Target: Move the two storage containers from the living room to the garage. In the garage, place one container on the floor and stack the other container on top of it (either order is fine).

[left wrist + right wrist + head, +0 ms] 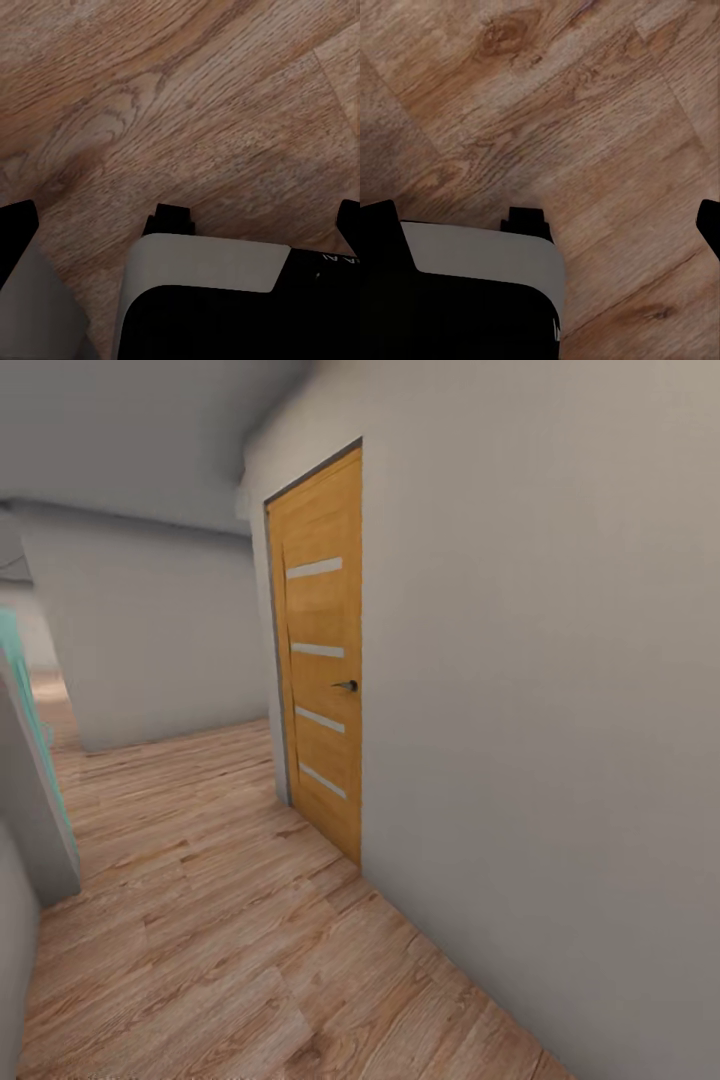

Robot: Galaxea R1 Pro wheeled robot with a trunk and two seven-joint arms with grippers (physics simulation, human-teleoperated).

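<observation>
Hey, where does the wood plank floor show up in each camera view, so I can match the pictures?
Head view: the wood plank floor covers the lower left, running from the bottom edge back past the orange door.
Left wrist view: the floor spans the upper part, behind the robot's own dark and pale body parts.
Right wrist view: the floor spans the top and one side.
Shared landmark: the brown plank grain and seams.

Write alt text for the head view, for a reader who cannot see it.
A closed orange-brown wooden door with four pale horizontal strips and a dark handle sits in a pale grey wall on the right. Light wood plank floor runs down a corridor toward an opening at the left.
</observation>
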